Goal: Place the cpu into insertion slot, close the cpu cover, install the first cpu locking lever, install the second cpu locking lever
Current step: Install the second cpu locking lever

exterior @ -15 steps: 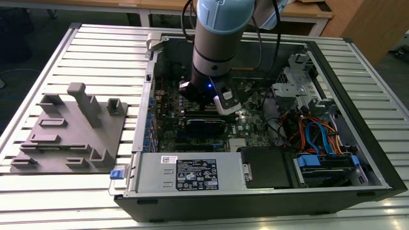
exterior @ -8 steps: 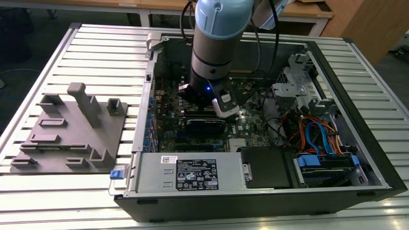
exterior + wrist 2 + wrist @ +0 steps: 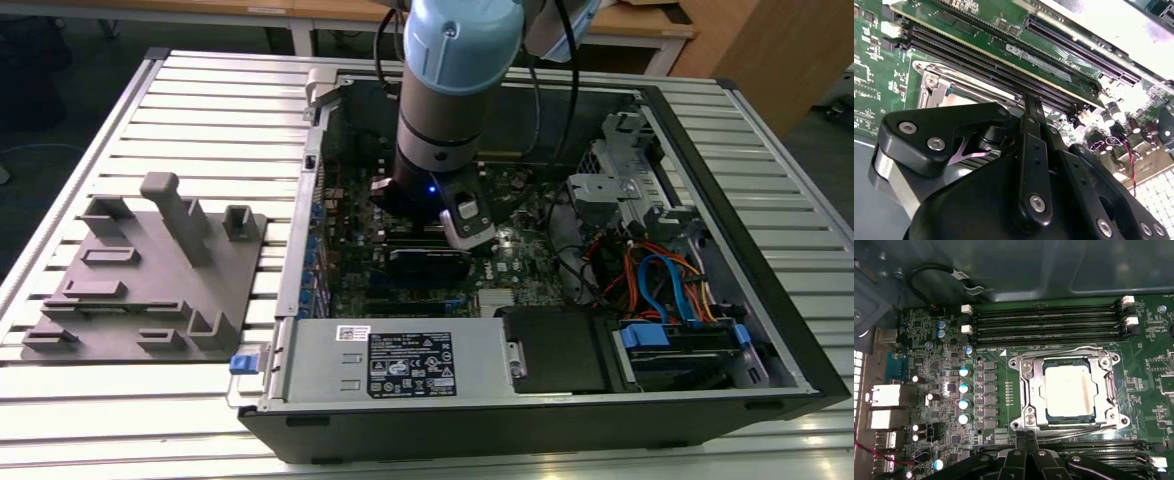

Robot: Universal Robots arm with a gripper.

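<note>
In the first wrist view the cpu point(image 3: 1069, 390), a dull silver square, lies flat in the insertion slot point(image 3: 1069, 419). The silvery cpu cover point(image 3: 1026, 390) is folded down around it, framing the chip in its window. My gripper point(image 3: 1027, 434) has its two thin black fingers pressed together, with their tips at the cover's corner edge beside the long memory slots. The second wrist view shows the same joined gripper point(image 3: 1032, 100) tips next to the cover point(image 3: 939, 85). I cannot tell whether a locking lever sits under the tips. My arm point(image 3: 447, 120) reaches down into the open computer case.
Long black memory slots point(image 3: 1049, 322) flank the socket on two sides. Capacitors point(image 3: 964, 387) and rear ports point(image 3: 884, 395) stand on another side. A grey fixture block point(image 3: 147, 270) lies at the exterior view's left of the case. Power supply point(image 3: 400, 360) and cables point(image 3: 654, 280) fill the near side.
</note>
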